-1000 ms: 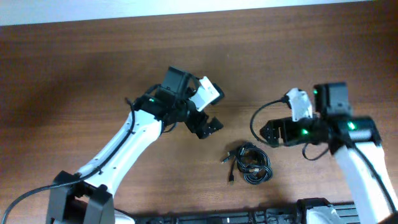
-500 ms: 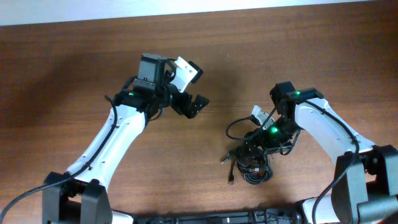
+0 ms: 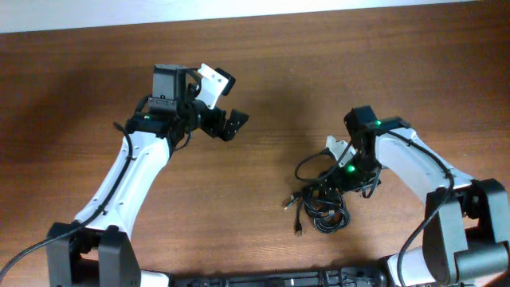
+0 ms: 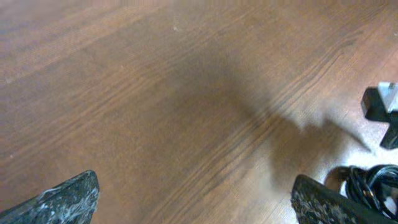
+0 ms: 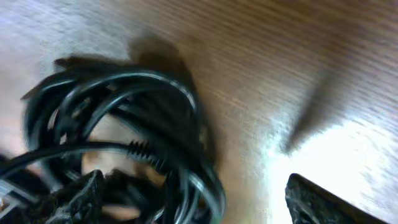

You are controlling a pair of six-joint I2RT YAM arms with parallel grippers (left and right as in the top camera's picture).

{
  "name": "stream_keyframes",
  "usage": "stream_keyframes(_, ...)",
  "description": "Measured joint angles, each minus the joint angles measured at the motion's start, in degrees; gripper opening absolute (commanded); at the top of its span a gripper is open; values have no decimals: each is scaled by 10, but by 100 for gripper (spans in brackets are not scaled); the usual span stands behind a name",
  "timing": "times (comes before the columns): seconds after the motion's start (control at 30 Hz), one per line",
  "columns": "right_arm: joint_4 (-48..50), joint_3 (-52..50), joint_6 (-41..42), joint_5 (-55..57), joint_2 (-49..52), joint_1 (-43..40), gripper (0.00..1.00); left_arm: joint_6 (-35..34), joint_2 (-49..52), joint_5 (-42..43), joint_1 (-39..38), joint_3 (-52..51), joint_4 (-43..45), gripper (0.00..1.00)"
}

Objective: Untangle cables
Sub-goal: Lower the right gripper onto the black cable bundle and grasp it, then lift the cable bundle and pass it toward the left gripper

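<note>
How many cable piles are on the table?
1. The cables lie in one tangle right of centre, beneath the open right gripper; cords inside may be hidden.

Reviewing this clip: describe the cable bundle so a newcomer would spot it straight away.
On the brown wooden table, look right of centre, under the right arm's open claw. There lies a tangle of thin black cords in loose loops, small plugs poking out on its left. Unlike the thicker black wire arching from that arm, it lies loose on the wood.
</note>
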Motion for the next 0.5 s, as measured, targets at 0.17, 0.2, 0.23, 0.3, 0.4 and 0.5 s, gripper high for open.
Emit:
stream_keyframes(0.17, 87, -59, -2, -45, -7, 13, 4, 0, 0, 0, 0, 0, 43, 99)
stream_keyframes(0.2, 94, -64, -1, -54, -5, 15, 4, 0, 0, 0, 0, 0, 49, 99)
stream_keyframes(0.23, 95, -65, 3, -65, -4, 16, 4, 0, 0, 0, 0, 0, 50, 99)
stream_keyframes(0.3, 99, -65, 16, -74, -4, 16, 4, 0, 0, 4, 0, 0, 50, 99)
stream_keyframes(0.4, 85, -30, 24, -74, 2, 16, 4, -13, 0, 42, 0, 0, 49, 99)
stream_keyframes(0.5, 85, 64, 45, -59, 4, 17, 4, -73, 0, 77, 0, 0, 49, 99)
